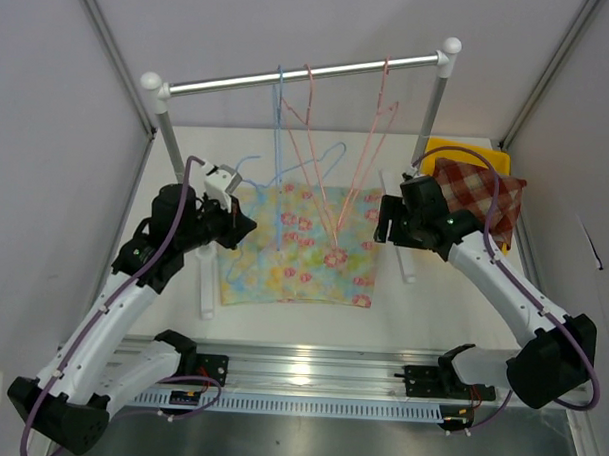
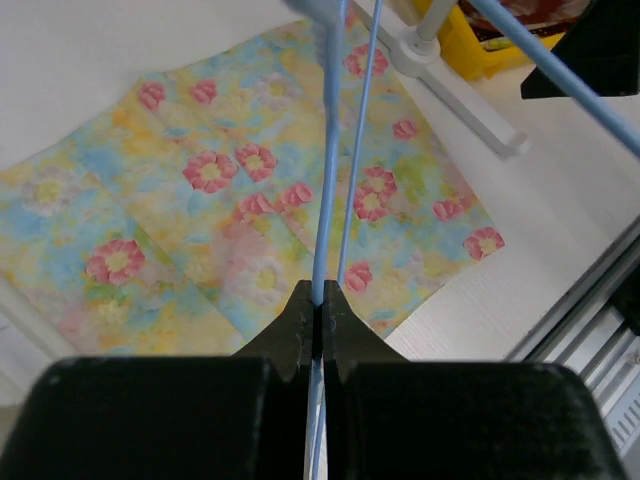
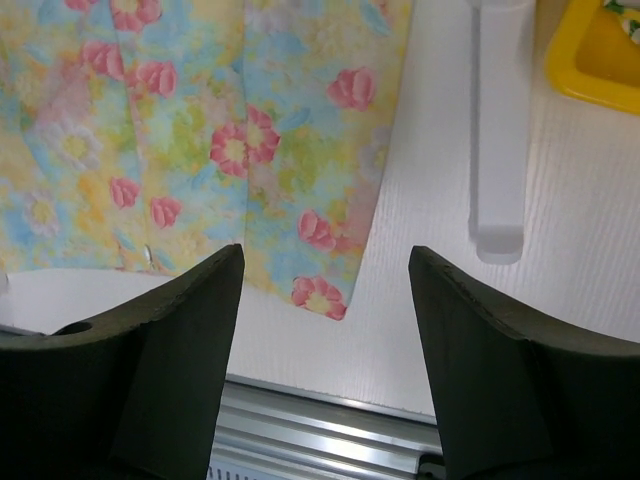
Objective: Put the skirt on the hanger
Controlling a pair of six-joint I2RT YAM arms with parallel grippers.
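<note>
The floral skirt (image 1: 302,246) lies flat on the white table under the rail; it also shows in the left wrist view (image 2: 240,200) and the right wrist view (image 3: 220,130). A blue hanger (image 1: 279,137) hangs from the rail (image 1: 300,76), straight down. My left gripper (image 1: 237,226) is shut on a second blue hanger's wire (image 2: 330,200) above the skirt's left edge. My right gripper (image 1: 387,223) is open and empty above the skirt's right edge; in its own view (image 3: 327,268) the skirt's near right corner lies between its fingers.
Two pink hangers (image 1: 317,148) hang on the rail beside the blue one. A yellow bin (image 1: 457,153) with a red checked cloth (image 1: 481,194) stands at the back right. The rack's white feet (image 1: 207,285) (image 3: 497,130) lie on either side of the skirt.
</note>
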